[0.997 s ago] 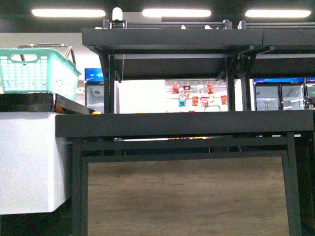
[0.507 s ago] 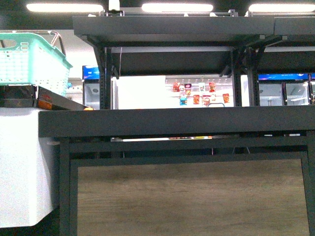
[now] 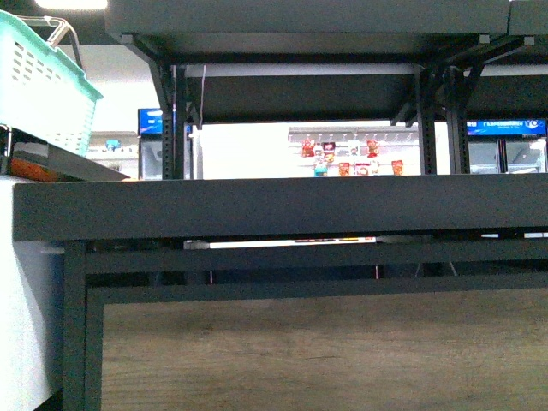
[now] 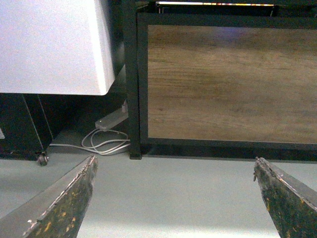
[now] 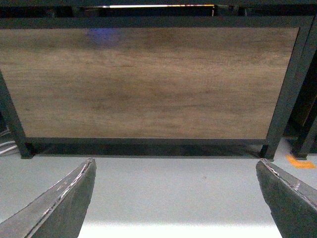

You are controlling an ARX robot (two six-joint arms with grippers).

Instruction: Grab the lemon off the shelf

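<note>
Lemon: seen in no view; the shelf [image 3: 282,205] lip hides its surface. The left gripper [image 4: 174,161] and right gripper [image 5: 175,162] hang low before the wood panel [image 5: 148,79], jaws apart, empty. Any lemon likely lies above them; the nearer arm cannot be told.

Right gripper [image 5: 174,162]: two dark, scuffed fingers [image 5: 59,203] set wide apart, with pale grey floor [image 5: 173,183] showing between them. Beyond, the base of the shelf [image 5: 148,22]: a black metal frame enclosing a brown wood-grain panel [image 5: 148,79], its feet [image 5: 267,151] standing on the floor. A narrow bright strip runs above the top rail. A small orange mark [image 5: 299,162] lies on the floor near one foot.
</note>
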